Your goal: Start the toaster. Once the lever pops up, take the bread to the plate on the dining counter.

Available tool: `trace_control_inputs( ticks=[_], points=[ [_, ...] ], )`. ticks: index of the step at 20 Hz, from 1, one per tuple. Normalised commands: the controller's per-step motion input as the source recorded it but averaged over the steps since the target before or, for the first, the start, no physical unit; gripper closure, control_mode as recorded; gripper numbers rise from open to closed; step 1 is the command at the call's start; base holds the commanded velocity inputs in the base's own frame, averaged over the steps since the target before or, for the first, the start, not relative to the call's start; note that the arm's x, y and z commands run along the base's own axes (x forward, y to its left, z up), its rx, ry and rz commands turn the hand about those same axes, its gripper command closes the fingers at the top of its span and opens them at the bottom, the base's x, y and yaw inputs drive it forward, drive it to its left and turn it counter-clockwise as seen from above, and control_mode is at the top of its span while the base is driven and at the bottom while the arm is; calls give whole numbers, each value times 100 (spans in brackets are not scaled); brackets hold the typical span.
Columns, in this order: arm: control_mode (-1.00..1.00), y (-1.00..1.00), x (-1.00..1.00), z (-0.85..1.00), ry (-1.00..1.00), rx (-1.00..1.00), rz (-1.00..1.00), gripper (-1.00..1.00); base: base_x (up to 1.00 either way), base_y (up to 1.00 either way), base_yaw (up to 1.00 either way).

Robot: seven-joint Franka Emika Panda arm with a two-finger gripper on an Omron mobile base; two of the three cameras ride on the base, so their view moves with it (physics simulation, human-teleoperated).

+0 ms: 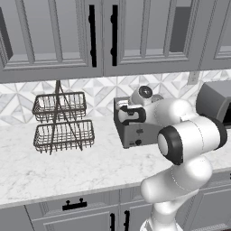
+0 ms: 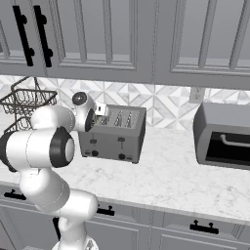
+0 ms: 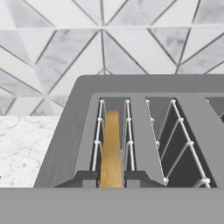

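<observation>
The grey toaster (image 1: 135,131) (image 2: 117,133) (image 3: 65,144) stands on the marble worktop against the tiled wall. The bread (image 3: 111,144) stands on edge in its leftmost slot, golden crust facing me. My gripper (image 3: 111,181) (image 1: 122,108) (image 2: 101,110) hangs over the toaster's left end. Its two dark fingertips (image 3: 85,178) press against either side of the slice's near edge. The plate and the dining counter are out of view.
A two-tier wire basket stand (image 1: 63,119) (image 2: 24,105) is left of the toaster. A darker rounded appliance (image 2: 224,134) (image 1: 216,103) sits to its right. Grey wall cabinets (image 1: 54,36) hang low overhead. The worktop's front edge (image 2: 171,207) is close.
</observation>
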Motion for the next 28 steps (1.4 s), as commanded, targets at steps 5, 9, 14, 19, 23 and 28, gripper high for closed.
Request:
trace_control_inputs(
  ticks=[5, 9, 14, 19, 23, 28],
  points=[
    [-100, 0, 0, 0, 0, 0, 0, 100, 0, 0, 0],
    [-100, 0, -12, 1, -4, 0, 0, 100, 0, 0, 0],
    [-100, -1, -33, 14, -15, 0, 0, 100, 0, 0, 0],
    [-100, 0, -15, 58, -17, 0, 1, 100, 0, 0, 0],
    [-100, 0, -16, 80, -6, 0, 0, 100, 0, 0, 0],
    [-100, 0, -31, 48, -10, 1, 0, 100, 0, 0, 0]
  ],
)
